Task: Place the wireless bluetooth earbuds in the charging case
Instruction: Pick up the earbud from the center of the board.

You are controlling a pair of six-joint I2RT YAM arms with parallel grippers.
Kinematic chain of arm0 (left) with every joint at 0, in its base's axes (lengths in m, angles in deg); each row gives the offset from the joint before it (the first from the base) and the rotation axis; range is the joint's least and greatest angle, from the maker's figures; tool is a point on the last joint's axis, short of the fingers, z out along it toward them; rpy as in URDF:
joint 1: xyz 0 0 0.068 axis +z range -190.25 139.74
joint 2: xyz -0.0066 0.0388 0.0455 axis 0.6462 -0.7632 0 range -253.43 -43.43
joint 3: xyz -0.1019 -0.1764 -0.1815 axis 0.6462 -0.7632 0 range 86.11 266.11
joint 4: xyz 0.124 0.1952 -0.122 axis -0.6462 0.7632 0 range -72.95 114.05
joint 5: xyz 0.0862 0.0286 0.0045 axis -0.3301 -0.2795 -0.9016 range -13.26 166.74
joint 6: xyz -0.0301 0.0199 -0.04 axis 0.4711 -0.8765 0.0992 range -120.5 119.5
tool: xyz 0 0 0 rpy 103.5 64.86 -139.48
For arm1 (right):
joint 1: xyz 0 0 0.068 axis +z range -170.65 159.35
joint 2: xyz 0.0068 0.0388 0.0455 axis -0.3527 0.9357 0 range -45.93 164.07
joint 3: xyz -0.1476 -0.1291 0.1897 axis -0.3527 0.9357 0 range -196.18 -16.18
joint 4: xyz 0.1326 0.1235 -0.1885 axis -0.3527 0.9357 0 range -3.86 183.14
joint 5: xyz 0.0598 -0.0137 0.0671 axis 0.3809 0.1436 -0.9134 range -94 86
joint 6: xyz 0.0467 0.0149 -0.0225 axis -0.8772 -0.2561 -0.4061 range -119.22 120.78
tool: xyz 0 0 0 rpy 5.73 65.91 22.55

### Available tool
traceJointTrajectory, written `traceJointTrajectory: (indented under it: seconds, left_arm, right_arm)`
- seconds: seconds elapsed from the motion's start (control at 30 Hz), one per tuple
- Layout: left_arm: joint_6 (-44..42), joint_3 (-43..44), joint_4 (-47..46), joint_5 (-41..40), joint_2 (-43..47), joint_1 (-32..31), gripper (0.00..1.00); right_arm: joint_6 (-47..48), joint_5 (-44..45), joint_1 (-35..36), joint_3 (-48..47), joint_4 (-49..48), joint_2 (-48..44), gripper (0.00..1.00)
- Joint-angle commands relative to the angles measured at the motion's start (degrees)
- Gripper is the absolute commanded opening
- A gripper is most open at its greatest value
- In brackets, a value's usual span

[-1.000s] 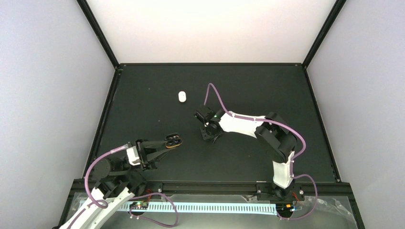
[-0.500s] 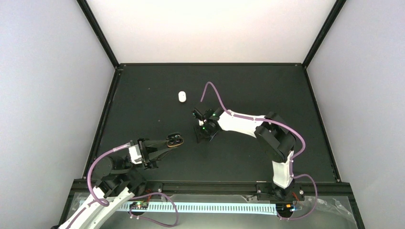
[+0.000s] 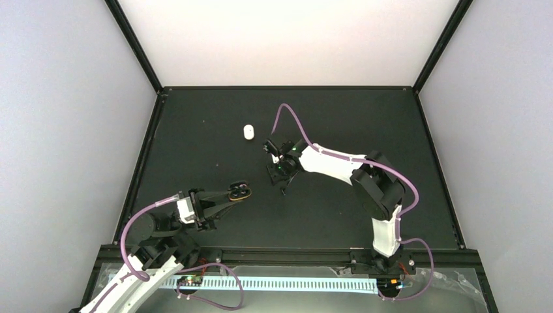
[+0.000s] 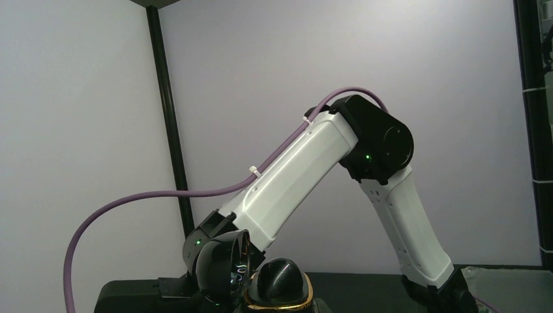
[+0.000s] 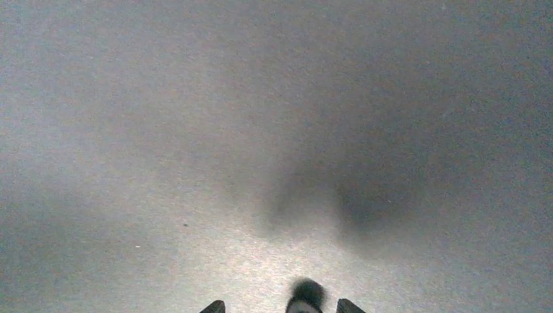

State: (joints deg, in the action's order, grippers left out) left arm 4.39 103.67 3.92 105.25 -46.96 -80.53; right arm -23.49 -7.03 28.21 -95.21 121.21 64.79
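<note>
Two arms set up a handoff. The left end effector (image 3: 233, 195), clamped on the open charging case (image 3: 240, 192), holds it above the bench (image 3: 352, 117) as a target. At its 2 o'clock, the right end effector (image 5: 280, 308) apparently pinches a black earbud (image 5: 306, 293), having swung toward 12 o'clock within the second. A white earbud (image 3: 248, 132) lies at its 11 o'clock.

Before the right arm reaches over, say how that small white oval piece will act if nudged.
The small white oval piece looks rounded and glossy, so it will probably skid or roll rather than stay put. It looks tiny on the table, so it is likely light and easily flicked away.
</note>
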Motion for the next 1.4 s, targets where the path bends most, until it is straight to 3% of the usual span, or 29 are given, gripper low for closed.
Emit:
traceJointTrajectory:
  seconds: [0.0,0.7,1.37]
  left_arm:
    - [-0.75,1.6,0.57,-0.69,-0.68,-0.42,0.02]
    - [-0.75,1.51,0.12,-0.12,-0.96,-0.43,0.02]
    - [-0.66,1.51,0.19,-0.04,0.52,-0.45,0.02]
  right_arm:
    - [1.2,4.11,-0.16,-0.3,2.57,1.56,0.43]
    - [0.9,4.91,0.3,0.7,3.45,5.12,0.38]
    - [-1.54,11.7,4.65,-0.2,6.72,6.99,0.32]
